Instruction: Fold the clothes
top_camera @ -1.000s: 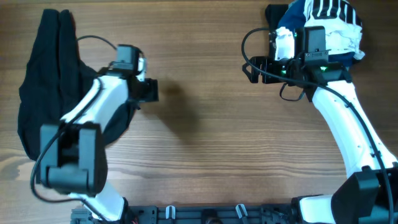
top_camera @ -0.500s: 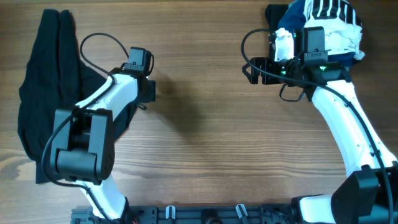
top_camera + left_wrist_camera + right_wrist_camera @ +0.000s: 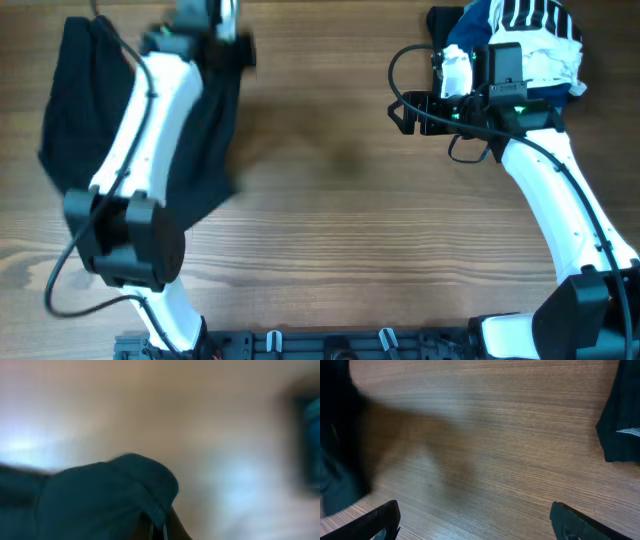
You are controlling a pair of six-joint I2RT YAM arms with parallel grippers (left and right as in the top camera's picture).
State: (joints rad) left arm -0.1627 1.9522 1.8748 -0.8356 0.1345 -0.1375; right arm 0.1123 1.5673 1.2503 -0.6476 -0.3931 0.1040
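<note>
**Left arm has swung to the far edge with the shirt in tow**

Overhead: in the last half second your left arm has swept from mid-bench to the far left corner. The left end effector (image 3: 236,48) is now at the far edge, smeared by motion. The black T-shirt (image 3: 70,120) came with it. Its right side is drawn up towards the far edge, while the bulk lies rumpled on the left of the bench (image 3: 330,200), under and beside the arm. The right arm has not shifted. The right end effector (image 3: 403,112) hovers over bare wood just beside the heap of garments (image 3: 530,40) at the far right.

The shirt does not look spread yet, so I judge this step to be a pull to flatten it. Draw it steadily towards the bare middle and keep it well apart from the heap.

Left wrist: everything is blurred. The fingers sit close together at the bottom edge with dark cloth bunched against them. That reads as a pinch on the shirt, though the blur leaves some doubt. Slow down, because thin fabric can slip out of a small pinch.

Right wrist: the fingers stand wide apart with nothing between them, only wood grain below. Use this arm to take an opposite edge.

The bench is wood-grained and looks smooth, so the cloth should slide rather than snag. Nothing of the room beyond it can be made out.
</note>
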